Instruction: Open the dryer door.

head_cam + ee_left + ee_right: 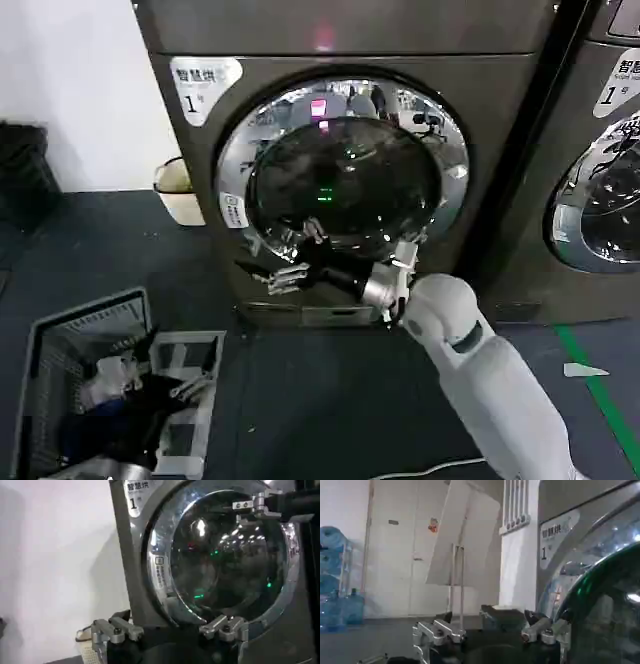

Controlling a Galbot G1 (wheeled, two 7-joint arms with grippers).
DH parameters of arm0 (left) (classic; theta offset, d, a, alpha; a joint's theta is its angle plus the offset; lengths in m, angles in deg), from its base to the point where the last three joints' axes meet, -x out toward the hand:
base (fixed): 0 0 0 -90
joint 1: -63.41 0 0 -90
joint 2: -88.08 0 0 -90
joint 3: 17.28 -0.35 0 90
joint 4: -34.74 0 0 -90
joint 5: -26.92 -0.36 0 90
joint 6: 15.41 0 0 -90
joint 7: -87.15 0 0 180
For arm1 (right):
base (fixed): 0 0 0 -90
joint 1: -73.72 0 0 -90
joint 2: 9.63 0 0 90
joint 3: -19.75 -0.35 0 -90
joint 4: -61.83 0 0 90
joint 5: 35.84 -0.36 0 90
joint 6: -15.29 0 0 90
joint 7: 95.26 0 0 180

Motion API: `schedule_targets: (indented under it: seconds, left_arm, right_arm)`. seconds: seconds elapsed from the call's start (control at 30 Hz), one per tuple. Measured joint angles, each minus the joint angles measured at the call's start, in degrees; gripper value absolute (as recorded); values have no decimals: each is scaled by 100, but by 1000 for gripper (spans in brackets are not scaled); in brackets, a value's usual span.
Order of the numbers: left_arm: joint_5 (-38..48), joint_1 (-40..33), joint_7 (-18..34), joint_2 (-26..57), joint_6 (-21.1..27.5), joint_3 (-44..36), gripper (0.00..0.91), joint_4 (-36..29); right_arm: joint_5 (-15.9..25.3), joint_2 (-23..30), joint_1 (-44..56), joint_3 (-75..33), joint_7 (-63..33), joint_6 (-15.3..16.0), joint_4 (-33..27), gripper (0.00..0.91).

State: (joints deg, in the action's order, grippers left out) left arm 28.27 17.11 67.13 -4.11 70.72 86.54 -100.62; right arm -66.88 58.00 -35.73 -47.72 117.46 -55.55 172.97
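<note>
At the centre of the head view sits the dryer door (343, 170), a big round porthole with a shiny chrome ring and a dark domed glass window throwing back green and pink glints, and it looks closed against the front of the dryer (500, 110), a dark grey-brown machine filling the upper middle of the frame. A pink reflection shows on the top panel. At upper left of the machine there's a white sticker (203, 84) with Chinese characters and a "1", and a smaller white label (232, 210) on the ring's left side, its print too small to read. Low in the centre, the right gripper (281, 274) reaches in from the white arm at lower right, fingers spread apart, just at the door's lower left edge; whether it actually touches the ring is hard to say. In the left wrist view the left gripper (170, 630) has its fingers apart too, with the door close in front. At far right, a second machine (605, 190) carries its own "1" sticker. At lower left, a basket (70, 330) holds clutter.
</note>
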Motion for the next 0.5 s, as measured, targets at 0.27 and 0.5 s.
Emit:
schedule_targets:
  seconds: [0.27, 0.5]
  left_arm:
    - [-59, -11, -58, 0, -27, -6, 907, 84]
    - [-77, 18, -55, 0, -37, 7, 907, 82]
  right_arm:
    - [502, 138, -234, 78, 97, -413, -950, 907]
    - [643, 398, -660, 381, 129, -631, -1704, 907]
